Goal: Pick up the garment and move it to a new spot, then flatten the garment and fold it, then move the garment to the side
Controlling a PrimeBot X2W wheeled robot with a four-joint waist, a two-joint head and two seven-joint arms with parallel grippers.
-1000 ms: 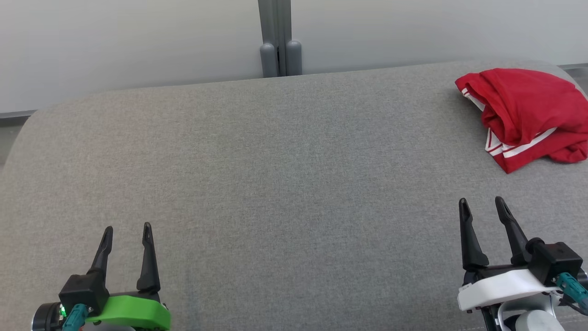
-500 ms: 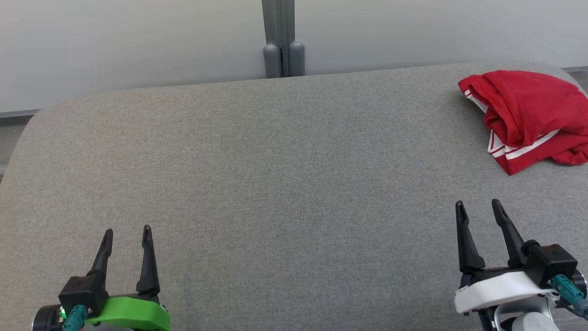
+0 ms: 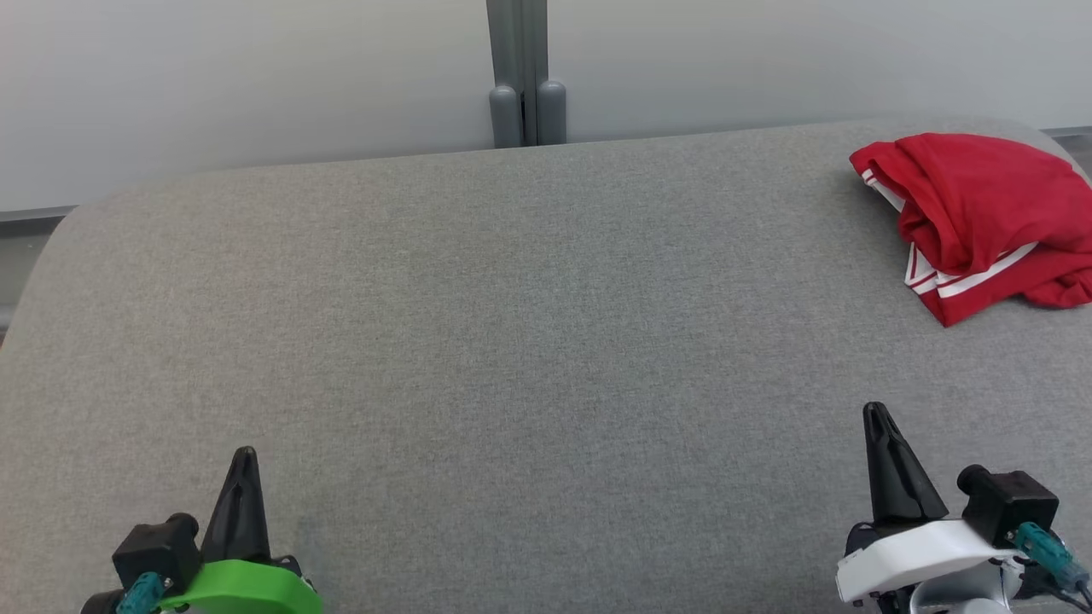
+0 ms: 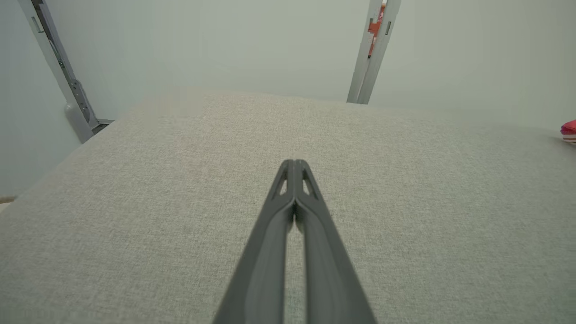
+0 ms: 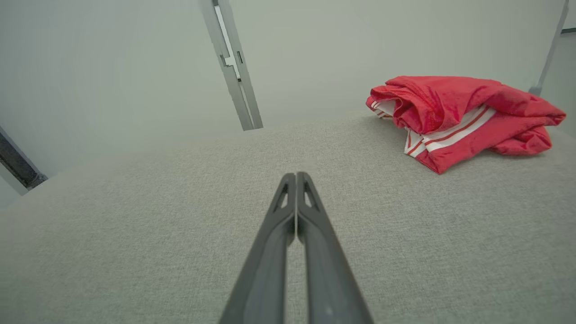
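Observation:
The garment (image 3: 981,213) is red with white stripes and lies crumpled at the far right of the grey table (image 3: 512,341); the right wrist view has the garment (image 5: 454,114) at its upper right. My left gripper (image 3: 243,456) sits at the near left edge, shut and empty. At the near right, well short of the garment, my right gripper (image 3: 877,414) is shut with nothing in it. In the left wrist view my left gripper (image 4: 294,163) has its fingers pressed together over bare cloth, and a red sliver of the garment (image 4: 569,129) shows at the right edge. My right gripper (image 5: 295,176) points left of the garment.
A pale wall runs behind the table, with a grey post (image 3: 525,77) at its middle. The table's far edge curves down at the left (image 3: 51,247) and right corners. The grey surface between the grippers is open.
Both grippers have gone from open to shut and have drawn back a little toward the near edge. The garment has not moved.

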